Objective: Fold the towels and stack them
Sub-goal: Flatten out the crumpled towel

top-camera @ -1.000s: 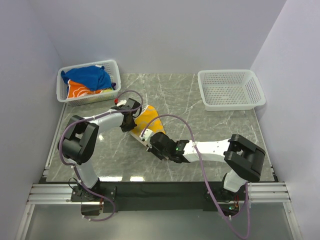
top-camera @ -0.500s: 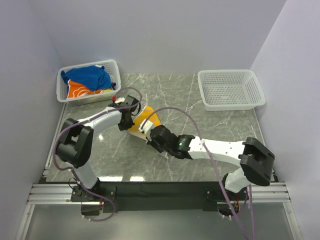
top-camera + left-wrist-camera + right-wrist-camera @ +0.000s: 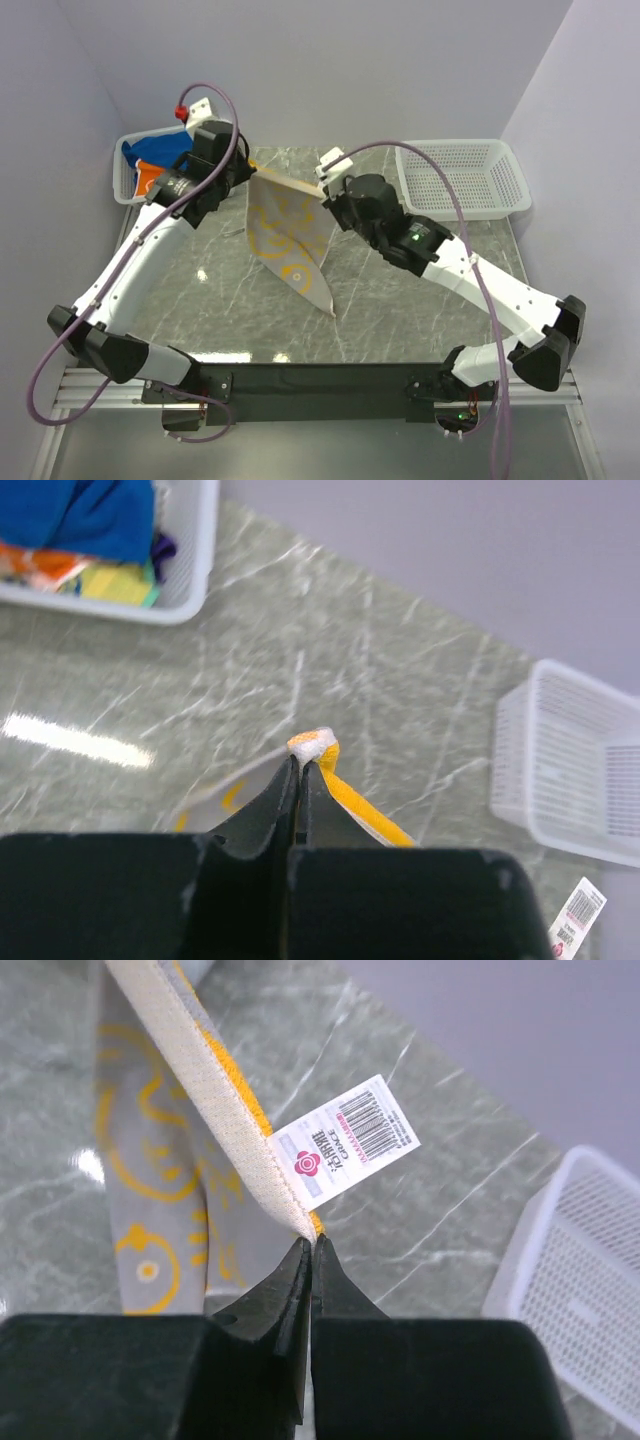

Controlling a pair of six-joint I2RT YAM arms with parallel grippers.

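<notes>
Yellow towel (image 3: pixel 287 240) hangs spread just right of the left basket (image 3: pixel 190 550), left gripper (image 3: pixel 300 765) and right gripper (image 3: pixel 311 1247) each clamped on a top corner; no fold yet, blue towel (image 3: pixel 80 510) and orange towel (image 3: pixel 30 560) waiting in that basket, nothing stacked.

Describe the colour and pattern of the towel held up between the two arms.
The towel shows pale cream with yellow swirls; clearest in the top external view.
</notes>
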